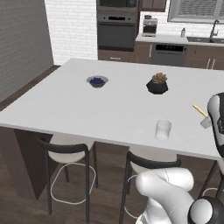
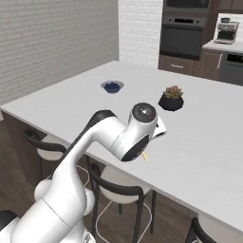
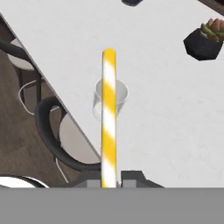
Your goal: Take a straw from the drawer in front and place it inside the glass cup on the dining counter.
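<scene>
White brick walls, dark wood floor, built-in black oven (far wall), slatted window, black-framed stools.

both base views look down across the dining counter; hand view close above it.

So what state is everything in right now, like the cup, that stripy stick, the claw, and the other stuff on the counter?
straw: held in the gripper, up in the air, not in the cup
gripper: shut on the straw
glass cup: upright, empty, near the counter edge
dining counter: holds cup, bowl, plant
blue bowl: upright
potted plant: upright
</scene>
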